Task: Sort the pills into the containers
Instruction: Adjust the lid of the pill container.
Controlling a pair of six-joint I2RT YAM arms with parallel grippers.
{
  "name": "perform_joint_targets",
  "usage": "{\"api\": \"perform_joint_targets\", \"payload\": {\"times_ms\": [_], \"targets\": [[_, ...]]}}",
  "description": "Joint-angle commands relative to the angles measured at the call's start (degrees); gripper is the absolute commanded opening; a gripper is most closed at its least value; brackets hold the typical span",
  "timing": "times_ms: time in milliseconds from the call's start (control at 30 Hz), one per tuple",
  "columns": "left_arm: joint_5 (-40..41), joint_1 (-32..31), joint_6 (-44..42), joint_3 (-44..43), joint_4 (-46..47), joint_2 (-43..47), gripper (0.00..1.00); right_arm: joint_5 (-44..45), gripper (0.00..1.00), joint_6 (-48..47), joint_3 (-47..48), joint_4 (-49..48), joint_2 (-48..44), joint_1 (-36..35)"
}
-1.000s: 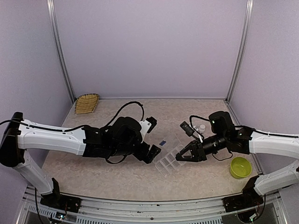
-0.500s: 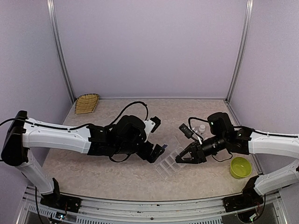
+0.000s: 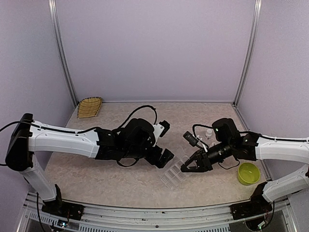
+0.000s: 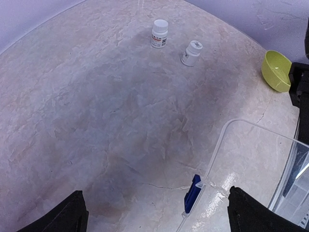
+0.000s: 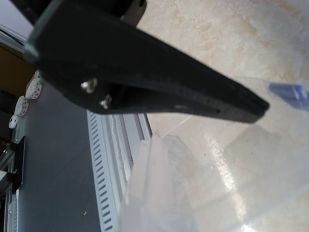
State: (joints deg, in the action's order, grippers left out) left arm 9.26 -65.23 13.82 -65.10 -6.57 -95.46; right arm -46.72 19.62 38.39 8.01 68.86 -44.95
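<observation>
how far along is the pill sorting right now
Barely started. Done: the clear organizer appears open. In hand: the open left tool hovers by its blue latch; the closed right tool sits at the box. Left: both white bottles stand capped, and no pills show in any cell.

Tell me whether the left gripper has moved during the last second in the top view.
Yes. The left gripper has shifted right, away from the woven basket in the back left corner and closer to the organizer box.
</observation>
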Motion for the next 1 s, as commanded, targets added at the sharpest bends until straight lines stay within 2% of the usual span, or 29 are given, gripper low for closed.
{"api": "perform_joint_targets", "payload": {"times_ms": [0,200,567,967], "targets": [[-3.6,-0.4,0.6,-0.6,1.0,-1.4,0.99,-1.9,0.12,-1.6,1.2,-5.2,0.0,-0.8],[2.3,0.9,2.4,2.2,1.1,2.2,0.99,0.2,0.12,-1.0,1.0,-4.7,0.4,-0.8],[10.0,3.8,5.1,11.2,4.8,16.5,0.99,3.2,0.13,2.4,1.8,-6.8,5.9,-0.5],[13.4,4.6,6.9,17.7,4.3,21.5,0.99,7.1,0.14,11.4,7.0,-11.9,17.0,0.6]]}}
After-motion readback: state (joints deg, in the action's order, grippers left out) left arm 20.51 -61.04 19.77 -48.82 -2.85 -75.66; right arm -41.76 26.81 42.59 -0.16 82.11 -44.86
